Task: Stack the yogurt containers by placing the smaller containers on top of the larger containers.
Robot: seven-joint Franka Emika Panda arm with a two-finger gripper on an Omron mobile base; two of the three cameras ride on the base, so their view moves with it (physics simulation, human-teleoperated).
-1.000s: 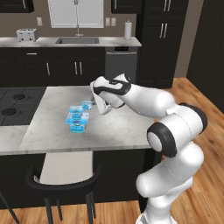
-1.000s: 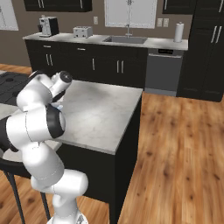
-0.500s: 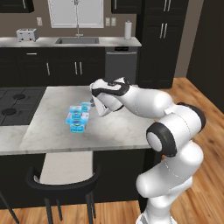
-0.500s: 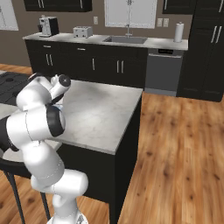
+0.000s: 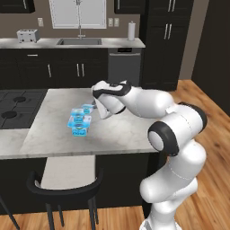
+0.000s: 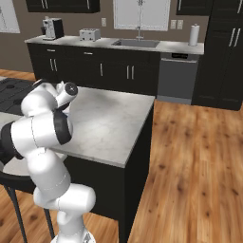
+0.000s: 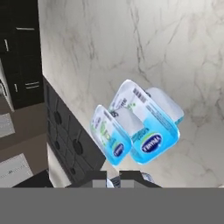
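Hand view looks down on the yogurt containers [image 7: 144, 127], a small blue cup stacked on a larger one on the grey stone counter [image 7: 175, 52], near the black stove [image 7: 65, 135]. Left base view shows them [image 5: 80, 121] just beside the gripper [image 5: 95, 107]. I cannot tell if its fingers are apart or together.

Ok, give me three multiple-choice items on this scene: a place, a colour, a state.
1. Where do the yogurt containers stand?
A. on the stove
B. on the island counter
C. in the sink

2. What colour are they?
A. red
B. light blue
C. green

3. The paper towel roll is:
A. upright
B. lying flat
C. on the floor

Answers: B, they sit on the marble top near the arm; B, the hand view shows light-blue plastic; A, the roll stands on end.
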